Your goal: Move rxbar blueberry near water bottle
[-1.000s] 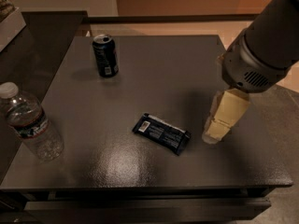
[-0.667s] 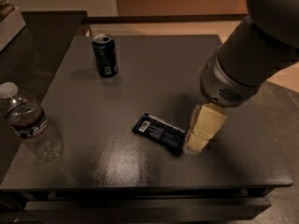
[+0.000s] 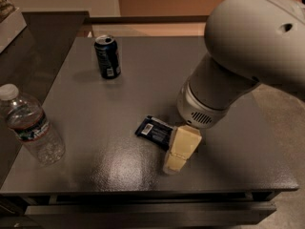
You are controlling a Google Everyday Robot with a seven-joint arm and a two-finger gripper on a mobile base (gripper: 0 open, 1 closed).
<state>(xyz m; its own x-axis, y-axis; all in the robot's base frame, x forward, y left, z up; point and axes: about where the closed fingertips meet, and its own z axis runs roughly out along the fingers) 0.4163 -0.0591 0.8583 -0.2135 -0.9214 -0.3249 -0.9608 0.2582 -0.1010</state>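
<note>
The rxbar blueberry lies flat near the middle front of the dark table, a navy wrapper with a white label patch at its left end; its right end is hidden behind the gripper. My gripper, with cream-coloured fingers, hangs down over the bar's right end, a little above the tabletop. The water bottle, clear with a white cap and dark label band, stands at the table's front left, well apart from the bar.
An upright dark blue soda can stands at the back left of the table. The arm's large grey body fills the upper right. A pale shelf edge sits at the far left.
The arm has swung left and down from the table's right side; the gripper now sits over the bar's right end. The bar, bottle and can have not moved.
</note>
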